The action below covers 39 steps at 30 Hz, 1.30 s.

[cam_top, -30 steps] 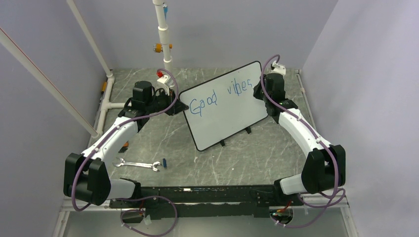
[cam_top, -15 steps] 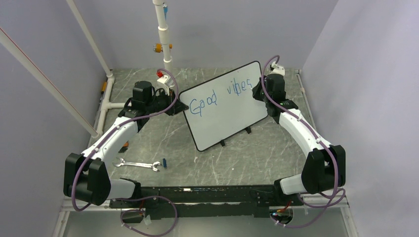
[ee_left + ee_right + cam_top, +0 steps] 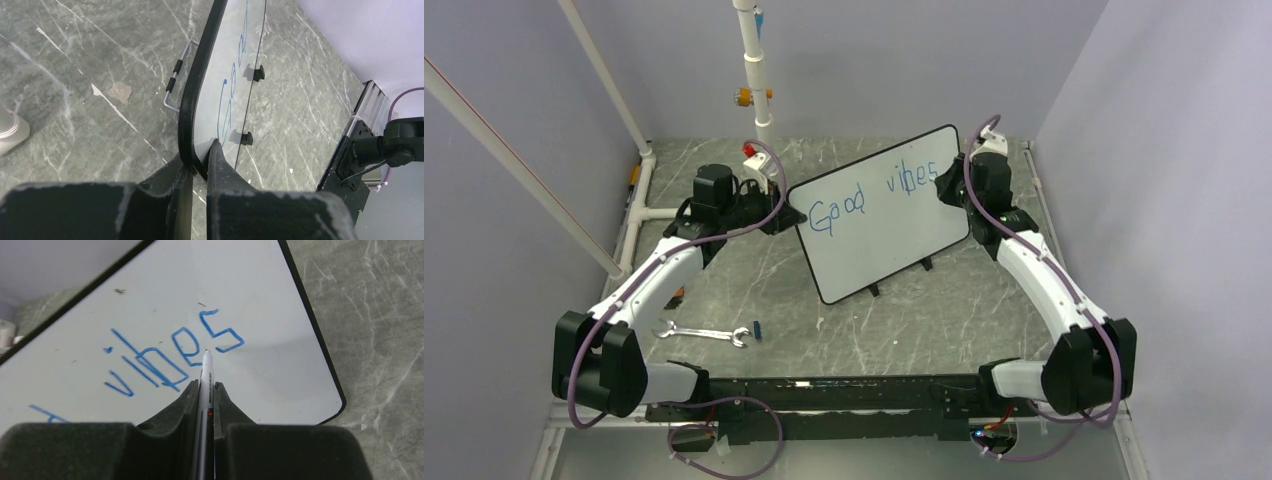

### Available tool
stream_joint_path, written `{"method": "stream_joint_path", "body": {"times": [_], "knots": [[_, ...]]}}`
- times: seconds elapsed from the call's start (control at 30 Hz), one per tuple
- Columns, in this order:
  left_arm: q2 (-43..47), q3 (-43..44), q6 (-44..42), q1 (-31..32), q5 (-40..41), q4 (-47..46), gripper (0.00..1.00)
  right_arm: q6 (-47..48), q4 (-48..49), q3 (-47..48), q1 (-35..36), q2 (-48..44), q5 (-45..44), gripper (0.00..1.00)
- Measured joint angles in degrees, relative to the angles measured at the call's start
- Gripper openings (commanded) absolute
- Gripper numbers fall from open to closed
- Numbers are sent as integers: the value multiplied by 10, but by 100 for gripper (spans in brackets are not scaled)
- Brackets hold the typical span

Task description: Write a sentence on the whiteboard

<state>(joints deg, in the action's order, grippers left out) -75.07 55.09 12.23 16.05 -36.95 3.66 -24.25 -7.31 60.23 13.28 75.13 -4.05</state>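
Up on the far middle of the bench [image 3: 754, 275] the whiteboard [image 3: 884, 225] stands on its long edge, leaning back, its two small black feet [image 3: 925, 265] toward the arms. The left pincer [image 3: 782, 218] is at the board's left edge, and the left wrist view shows it plainly: the pincer [image 3: 199, 157] is pinched nearly closed on the thin black frame, one finger behind the board [image 3: 230, 65] and one on its white face. Over on the other side the right pincer [image 3: 948, 188] is up at the board's upper right. From the right wrist, the pincer [image 3: 205, 390] is narrow, gripping a marker [image 3: 206, 367] that pokes straight out between the fingers. Its tip sits right at the end of the "e", just left of the "s"; whether it presses the surface or floats a hair above, I cannot tell. The sentence [image 3: 864, 195] reads "Good vibes" in blue, running along the upper part of the board, and the close view gives "vibes" [image 3: 170, 357] with an overwritten, messy "b". Down on the near left of the bench a wrench [image 3: 702, 331] lies flat beside the left arm, well apart from the board, with a small blue piece [image 3: 756, 329] just off its right end.
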Motion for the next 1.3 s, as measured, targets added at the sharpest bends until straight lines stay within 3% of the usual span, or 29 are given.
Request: {"method": "stream_joint_path", "body": {"times": [0.43, 1.3], "knots": [[1, 15, -11, 4, 7, 27, 0, -31, -14, -67, 2, -146, 12, 0], [-17, 73, -33, -23, 17, 178, 0, -48, -21, -133, 2, -168, 31, 0]]}}
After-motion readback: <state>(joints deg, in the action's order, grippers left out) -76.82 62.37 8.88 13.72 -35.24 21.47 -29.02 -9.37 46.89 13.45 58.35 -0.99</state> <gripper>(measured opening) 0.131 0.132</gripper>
